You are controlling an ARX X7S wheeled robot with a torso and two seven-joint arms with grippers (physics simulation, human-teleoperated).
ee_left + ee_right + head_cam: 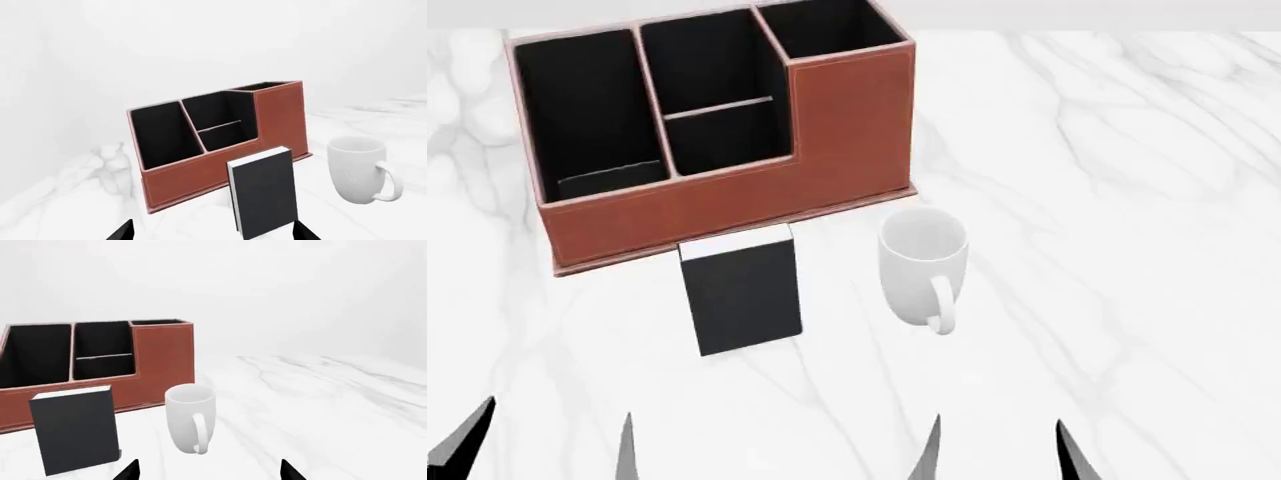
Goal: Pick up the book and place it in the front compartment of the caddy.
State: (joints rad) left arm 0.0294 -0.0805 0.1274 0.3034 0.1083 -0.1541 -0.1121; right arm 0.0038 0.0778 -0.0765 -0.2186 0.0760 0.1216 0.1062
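Observation:
The thin black book [745, 295] stands upright on the marble table, white page strip at its top, just in front of the caddy [721, 205]. The caddy is a reddish-brown box with pink rims and several black compartments. In the left wrist view the book [265, 197] is close ahead, before the caddy [220, 135]. The right wrist view shows the book [75, 432] and caddy [163, 360] off to one side. My left gripper [547, 440] and right gripper [998, 448] are both open and empty, short of the book, at the near table edge. Only the fingertips [123, 231] show.
A white mug [924, 258] stands upright beside the book, handle toward me, also seen as the mug [362, 170] and the mug [190, 417] in the wrist views. White marble tabletop [1121, 200] stretches to the right of the caddy.

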